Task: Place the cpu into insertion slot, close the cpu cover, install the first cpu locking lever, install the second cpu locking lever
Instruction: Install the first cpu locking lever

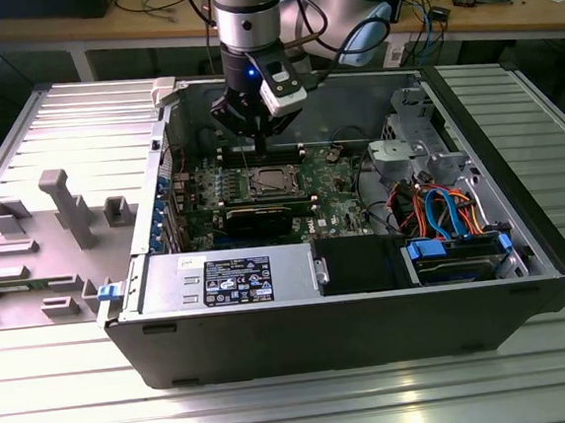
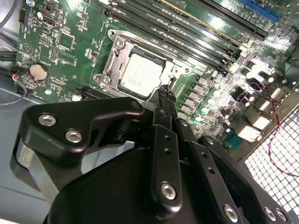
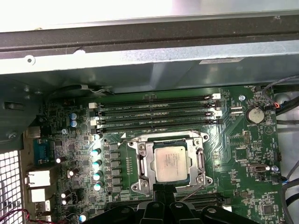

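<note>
1. Starting nearest in the exterior view, a computer case (image 1: pixel 323 332) lies open on a ribbed worktop (image 1: pixel 300 408), with grey plastic fixtures (image 1: pixel 64 206) beside it on the exterior view's left.
2. Just inside the case's near wall sit a labelled power supply (image 1: pixel 234 278) and, towards the exterior view's right, a drive bay (image 1: pixel 455 256) with blue and orange cables (image 1: pixel 441 208) behind it.
3. Beyond these the green motherboard (image 1: pixel 337 182) lies flat, and the insertion slot (image 3: pixel 204 179) sits near its middle.
4. The cpu (image 3: pixel 170 161) is seated flat in that slot, its silver-grey top facing up and its edges square with the slot's rim. It is nearly square, so no long axis stands out, and its sides run parallel to the memory slots (image 3: pixel 156 112).
5. The cpu cover (image 3: pixel 141 163) lies flat around the cpu, its cut-out middle leaving the metal top in sight.
6. The gripper (image 3: pixel 163 189) hangs from the arm over the slot. In both wrist views its black fingers (image 2: pixel 161 135) are drawn together, with the tips at the slot's edge on the side away from the case's far wall (image 3: pixel 140 65) in the first and on the side towards it in the second. Whether they touch the cover cannot be told.
7. The four long memory slots run side by side between the slot and that far wall, their long axes parallel to it.
8. Farthest off, a wooden worktop (image 1: pixel 523 14) carries loose items.
</note>
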Action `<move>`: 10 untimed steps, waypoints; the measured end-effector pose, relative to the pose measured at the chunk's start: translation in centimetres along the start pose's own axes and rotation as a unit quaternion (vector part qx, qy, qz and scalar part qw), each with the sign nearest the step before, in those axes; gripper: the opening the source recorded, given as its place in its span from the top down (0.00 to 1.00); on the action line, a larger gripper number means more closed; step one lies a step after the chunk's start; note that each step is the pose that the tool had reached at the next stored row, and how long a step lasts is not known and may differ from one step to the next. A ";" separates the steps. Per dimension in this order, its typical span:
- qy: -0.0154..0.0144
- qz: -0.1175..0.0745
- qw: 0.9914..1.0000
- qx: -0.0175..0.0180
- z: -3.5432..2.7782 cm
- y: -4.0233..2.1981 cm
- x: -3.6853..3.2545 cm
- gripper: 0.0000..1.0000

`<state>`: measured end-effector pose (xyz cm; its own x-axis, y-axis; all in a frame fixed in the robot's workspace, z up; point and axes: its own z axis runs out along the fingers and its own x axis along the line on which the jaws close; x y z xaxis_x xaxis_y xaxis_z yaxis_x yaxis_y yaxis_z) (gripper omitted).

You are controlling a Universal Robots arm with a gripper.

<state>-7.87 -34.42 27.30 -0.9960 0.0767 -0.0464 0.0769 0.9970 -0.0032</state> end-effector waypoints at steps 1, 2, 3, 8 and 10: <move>0.000 0.000 1.000 0.000 -0.01 -0.01 0.20 0.89; 0.000 0.000 1.000 0.000 -0.01 -0.02 0.20 0.89; 0.000 0.000 1.000 0.000 -0.01 -0.02 0.21 0.89; 0.000 0.000 1.000 0.000 -0.01 -0.02 0.23 0.89; 0.000 0.000 1.000 0.000 -0.01 -0.02 0.24 0.89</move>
<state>-8.12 -34.42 27.30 -0.9960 0.0767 -0.0465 0.0769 0.9970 -0.0032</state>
